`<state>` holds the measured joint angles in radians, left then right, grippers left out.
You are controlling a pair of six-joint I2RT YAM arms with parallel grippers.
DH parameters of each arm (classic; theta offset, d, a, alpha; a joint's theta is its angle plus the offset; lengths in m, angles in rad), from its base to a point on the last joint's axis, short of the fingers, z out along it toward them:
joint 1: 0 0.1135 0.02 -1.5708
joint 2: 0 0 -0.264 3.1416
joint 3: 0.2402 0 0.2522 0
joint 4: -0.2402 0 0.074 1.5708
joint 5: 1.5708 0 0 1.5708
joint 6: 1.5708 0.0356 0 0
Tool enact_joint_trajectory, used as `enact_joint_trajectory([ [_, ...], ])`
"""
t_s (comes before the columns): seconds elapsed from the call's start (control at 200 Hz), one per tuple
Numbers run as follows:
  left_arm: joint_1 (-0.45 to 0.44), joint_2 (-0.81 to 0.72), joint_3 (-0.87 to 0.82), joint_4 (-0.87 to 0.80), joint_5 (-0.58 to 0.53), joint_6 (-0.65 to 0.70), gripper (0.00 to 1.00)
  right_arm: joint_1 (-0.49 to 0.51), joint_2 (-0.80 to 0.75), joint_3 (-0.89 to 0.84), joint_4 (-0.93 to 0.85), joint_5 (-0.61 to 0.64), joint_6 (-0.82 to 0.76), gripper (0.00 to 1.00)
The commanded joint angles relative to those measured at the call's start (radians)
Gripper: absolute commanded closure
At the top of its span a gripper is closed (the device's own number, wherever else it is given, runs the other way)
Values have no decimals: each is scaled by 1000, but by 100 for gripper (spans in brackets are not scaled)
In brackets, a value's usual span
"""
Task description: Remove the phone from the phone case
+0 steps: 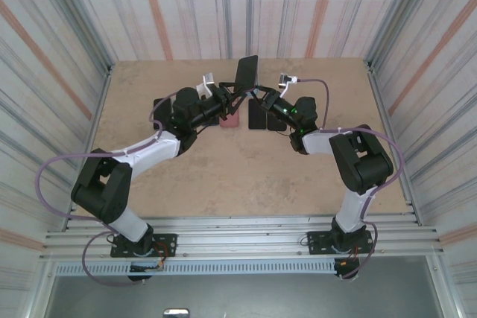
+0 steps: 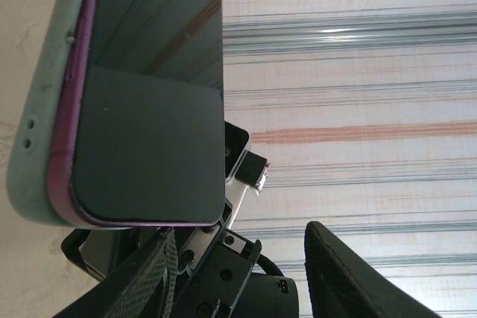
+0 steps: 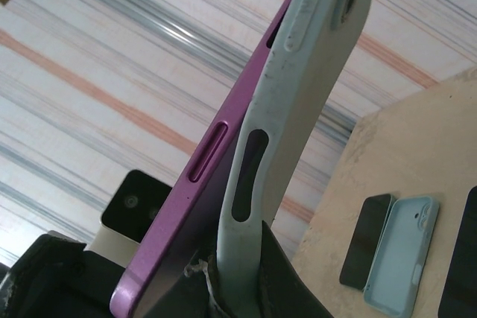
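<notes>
My right jaws: pinched the phone case point(image 3: 298, 94) edge.
My left jaws: stood apart, empty.
Risk: the half-freed phone point(image 3: 164, 258) could slip, dropping onto the surface point(image 3: 417, 147).

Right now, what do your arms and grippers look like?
The left arm and right arm have black joints, white links and black bases. A lilac cable loops along each. The fingers are black, and each wrist carries a white camera mount. A green light glows on the right arm.
</notes>
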<state>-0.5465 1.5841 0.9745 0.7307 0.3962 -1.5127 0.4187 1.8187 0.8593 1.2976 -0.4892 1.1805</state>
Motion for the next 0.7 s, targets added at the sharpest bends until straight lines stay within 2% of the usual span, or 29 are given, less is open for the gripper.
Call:
enact_joint_trajectory([
  [0.0,-8,19,27,18,-41,8,51,19,-55,-9,88,-10,-47,99],
  [0.526,-27,13,-30,18,-60,6,54,15,-65,-20,95,0,-47,99],
  [0.696,-9,14,-38,29,-74,5,55,21,-67,-18,108,-16,-47,99],
])
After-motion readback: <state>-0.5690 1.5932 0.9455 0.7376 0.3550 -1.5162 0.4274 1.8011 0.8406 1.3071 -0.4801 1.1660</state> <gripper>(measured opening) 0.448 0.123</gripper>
